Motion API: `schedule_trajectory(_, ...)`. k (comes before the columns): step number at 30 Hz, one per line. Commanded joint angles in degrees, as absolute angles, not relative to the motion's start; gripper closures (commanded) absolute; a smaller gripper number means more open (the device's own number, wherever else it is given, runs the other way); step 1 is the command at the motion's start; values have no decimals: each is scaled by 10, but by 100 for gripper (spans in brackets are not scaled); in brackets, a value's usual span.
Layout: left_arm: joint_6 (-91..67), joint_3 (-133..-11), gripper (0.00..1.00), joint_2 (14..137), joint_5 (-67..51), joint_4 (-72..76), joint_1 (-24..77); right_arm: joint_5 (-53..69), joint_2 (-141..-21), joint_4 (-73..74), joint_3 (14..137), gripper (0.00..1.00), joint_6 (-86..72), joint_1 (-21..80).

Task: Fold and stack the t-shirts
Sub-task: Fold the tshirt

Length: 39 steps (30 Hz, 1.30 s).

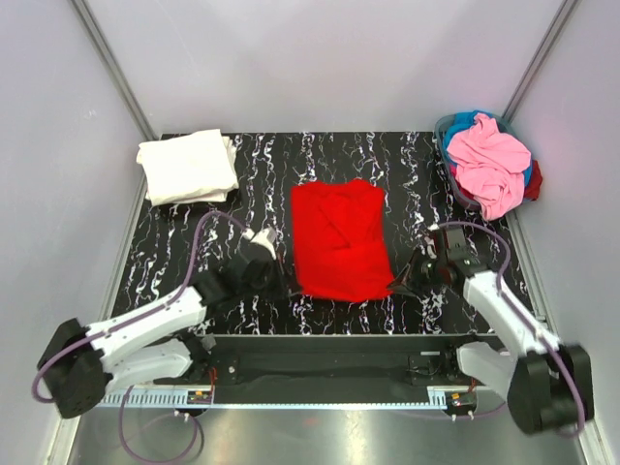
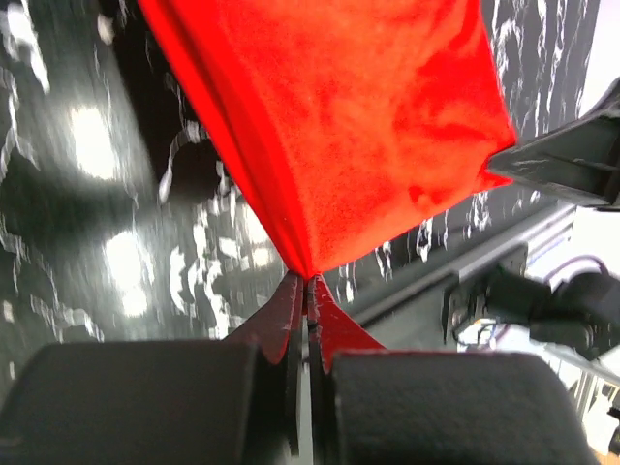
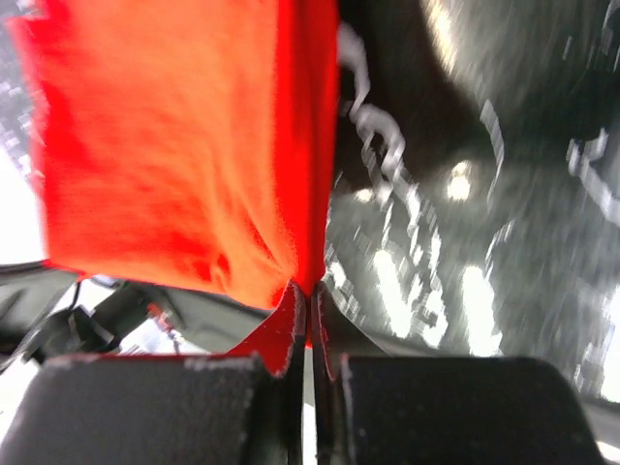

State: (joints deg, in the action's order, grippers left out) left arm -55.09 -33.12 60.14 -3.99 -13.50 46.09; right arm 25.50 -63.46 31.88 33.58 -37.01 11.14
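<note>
Fabric of the red t-shirt (image 2: pixel 387 126) fills both wrist views, and only there is the grip plain. The left tool (image 2: pixel 308 283) has its fingers pressed together on one corner of the cloth, and the right tool (image 3: pixel 310 289) pinches another corner in the same way. The top view does not show the fingers so closely, but it gives the whole layout.

In that view the red t-shirt lies as a folded rectangle in the middle of the table (image 1: pixel 262 165). The left tool is at its near left corner and the right tool at its near right corner. The table has a black top with white marble veins, and it stands between pale plain walls (image 1: pixel 320 58) with metal rails (image 1: pixel 107 58) in the corners.

A folded white t-shirt (image 1: pixel 187 167) rests at the far left corner. At the far right corner stands a basket (image 1: pixel 442 136). A crumpled pink t-shirt (image 1: pixel 489 160) lies on top in it, with blue cloth (image 1: pixel 467 120) and dark red cloth (image 1: pixel 533 181) under it.
</note>
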Motion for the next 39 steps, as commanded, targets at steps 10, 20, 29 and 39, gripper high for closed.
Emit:
schedule_trajectory(10, -621, -406, 100, 517, 89, -318, 557, 260, -446, 503, 401, 100, -407, 113)
schedule_trajectory(20, -545, -512, 99, 612, 73, -346, 507, 212, -544, 503, 488, 100, -387, 113)
schedule_trajectory(29, -468, -598, 99, 721, 10, -343, 414, 178, -673, 475, 582, 100, -365, 113)
schedule_trajectory(39, -385, -783, 100, 892, -33, -376, 307, 106, -893, 497, 808, 100, -317, 112)
